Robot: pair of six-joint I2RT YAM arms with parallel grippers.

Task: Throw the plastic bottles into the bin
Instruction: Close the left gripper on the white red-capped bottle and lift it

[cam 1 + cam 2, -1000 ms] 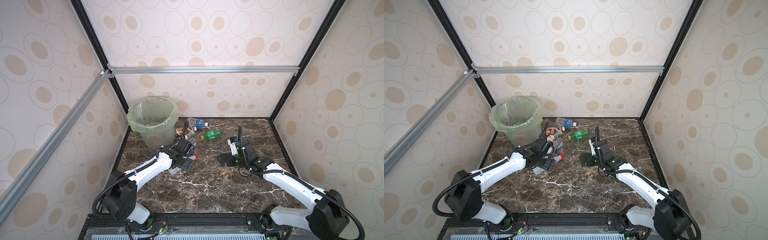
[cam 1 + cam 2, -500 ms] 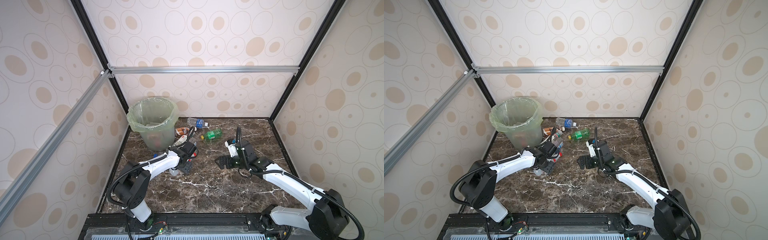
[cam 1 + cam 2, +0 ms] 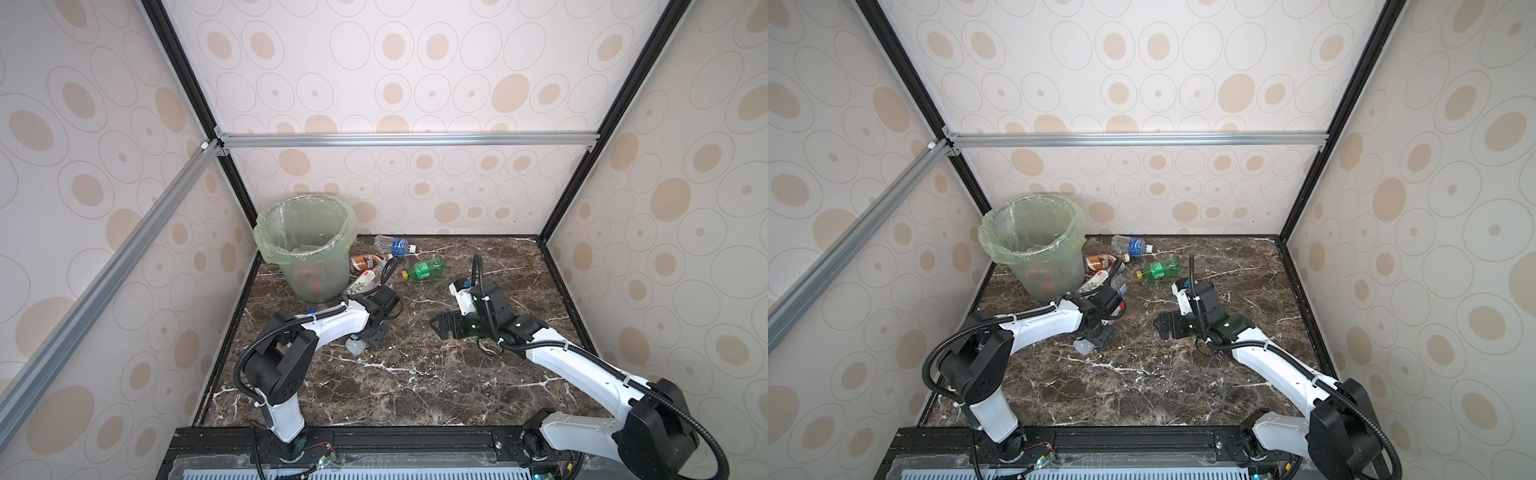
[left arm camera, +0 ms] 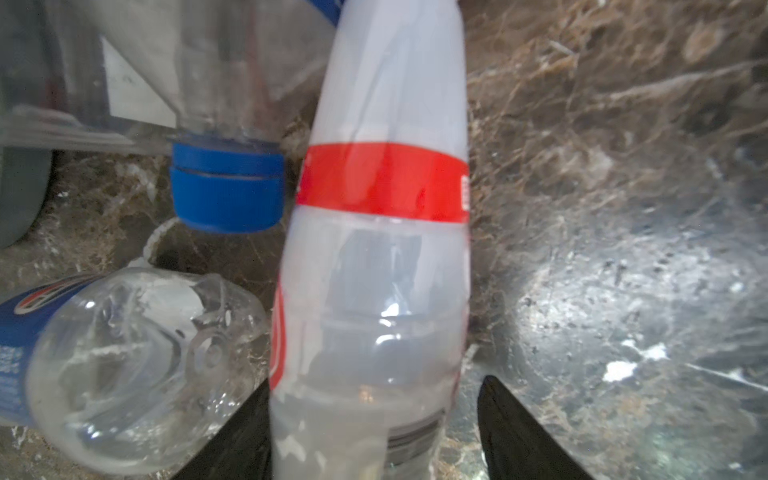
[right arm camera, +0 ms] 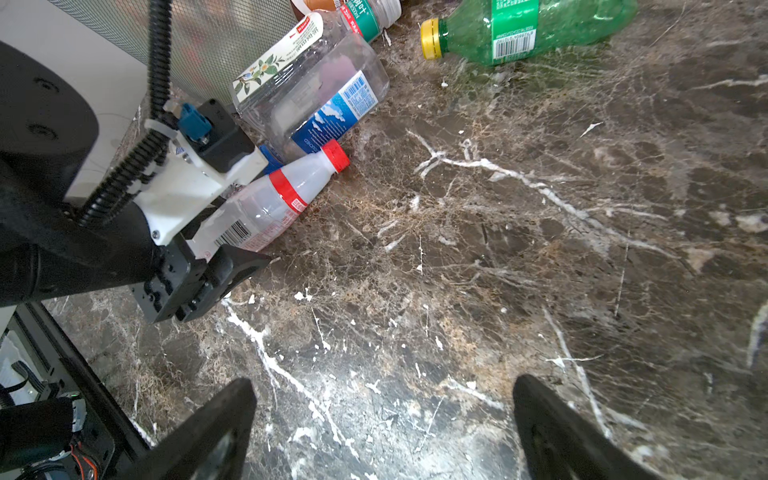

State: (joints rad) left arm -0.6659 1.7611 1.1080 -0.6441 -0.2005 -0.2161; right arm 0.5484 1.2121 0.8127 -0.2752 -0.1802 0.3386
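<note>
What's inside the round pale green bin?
In both top views, the round pale green translucent bin shows blurred reddish shapes low behind its wall, likely bottles. The wall and bag liner blur them: kind and count cannot be told.

One bin (image 3: 318, 286), one green bottle (image 3: 424, 267), and seemingly seven other bottles (image 5: 286, 192) outside it.

The left arm (image 3: 332, 322) has folded in: its black elbow joint (image 3: 276, 365) has swung away from the left wall and now stands almost over its base. The left gripper (image 4: 376, 386) has come down close to the table (image 3: 415, 395) at the red-banded bottle (image 4: 380, 266), and its jaws have narrowed around that bottle's lower body, one finger (image 4: 511, 419) now just beside it
</note>
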